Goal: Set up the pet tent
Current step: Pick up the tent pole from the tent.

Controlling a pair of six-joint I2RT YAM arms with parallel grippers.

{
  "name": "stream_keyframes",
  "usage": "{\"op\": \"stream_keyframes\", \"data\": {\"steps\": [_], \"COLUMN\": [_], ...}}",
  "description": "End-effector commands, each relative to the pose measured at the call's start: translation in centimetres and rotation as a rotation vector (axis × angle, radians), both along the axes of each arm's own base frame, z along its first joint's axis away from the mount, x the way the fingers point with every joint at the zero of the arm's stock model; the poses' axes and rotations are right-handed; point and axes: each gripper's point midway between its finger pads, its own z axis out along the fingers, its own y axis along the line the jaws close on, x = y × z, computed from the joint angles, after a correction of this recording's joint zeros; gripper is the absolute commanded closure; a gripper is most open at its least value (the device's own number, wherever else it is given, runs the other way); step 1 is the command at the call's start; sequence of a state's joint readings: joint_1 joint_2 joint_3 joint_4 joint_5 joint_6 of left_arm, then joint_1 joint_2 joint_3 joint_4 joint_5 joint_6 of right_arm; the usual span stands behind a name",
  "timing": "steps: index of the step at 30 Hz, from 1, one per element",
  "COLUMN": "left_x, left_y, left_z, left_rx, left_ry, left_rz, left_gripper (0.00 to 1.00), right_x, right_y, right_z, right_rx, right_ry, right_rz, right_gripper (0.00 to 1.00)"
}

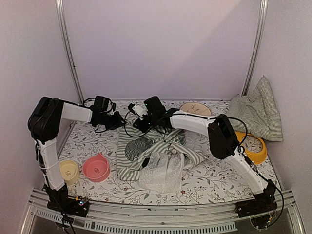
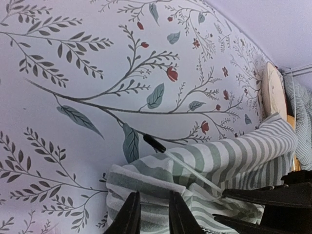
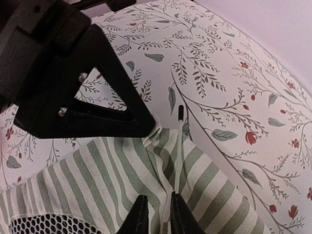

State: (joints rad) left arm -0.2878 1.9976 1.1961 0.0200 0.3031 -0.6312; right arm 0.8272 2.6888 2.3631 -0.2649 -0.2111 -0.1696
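Lying collapsed in the middle of the floral-printed table cover [image 1: 97, 141], the green-and-white striped fabric pet tent [image 1: 161, 146] is a flat heap, its round black mesh window [image 1: 138, 146] facing up and its white lace curtain [image 1: 163, 170] spilled toward the near edge; both arms meet at its far-left corner. The right gripper [image 3: 158, 197] has its jaws part open around the thin white pole [image 3: 179, 146], whose black cap [image 3: 180, 113] juts past the cloth; the left gripper [image 2: 153, 196] stands just as far open over the striped hem, touching it, but whether it has pinched the cloth I cannot tell. The likely trouble is the slim pole sliding out of the part-open jaws, or springing back when bent; the two grippers sit close enough to knock together; a loose hem would drag rather than tighten.
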Motion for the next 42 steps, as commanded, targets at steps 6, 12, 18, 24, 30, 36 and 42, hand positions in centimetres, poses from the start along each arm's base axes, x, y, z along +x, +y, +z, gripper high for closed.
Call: {"op": "stream_keyframes", "data": {"steps": [6,12,18,24,30,36,42], "left_x": [-0.3,-0.4,-0.5,-0.4,-0.4,-0.3,-0.1], "left_y": [-0.4,-0.3,-0.3,-0.3,-0.3,-0.4,-0.4], "left_z": [2.5,2.7,2.6,2.6,2.5,2.6,2.8], "left_rx": [-0.001,0.004,0.002,-0.001,-0.005,-0.014,-0.017], "left_ry": [-0.053,-0.055,-0.054,-0.055,-0.054,-0.056,-0.060], "left_rz": [-0.024,-0.026,-0.028,-0.032,-0.034,-0.038,-0.039], "left_gripper": [0.78,0.78,0.78,0.78,0.78,0.77,0.78], "right_x": [0.1,0.9,1.4,1.3,0.7,0.1,-0.8], "right_y": [-0.1,-0.6,-0.9,-1.1,-1.2,-2.2,-2.9], "right_z": [0.6,0.5,2.8,5.5,8.3,5.6,1.2], "right_rx": [-0.034,-0.054,-0.056,-0.028,0.010,-0.033,-0.093], "right_ry": [-0.044,-0.066,-0.128,-0.147,-0.148,-0.065,0.039], "right_rz": [-0.002,-0.051,-0.050,-0.049,-0.039,-0.017,0.017], "right_gripper": [0.76,0.78,0.70,0.68,0.65,0.64,0.63]}}
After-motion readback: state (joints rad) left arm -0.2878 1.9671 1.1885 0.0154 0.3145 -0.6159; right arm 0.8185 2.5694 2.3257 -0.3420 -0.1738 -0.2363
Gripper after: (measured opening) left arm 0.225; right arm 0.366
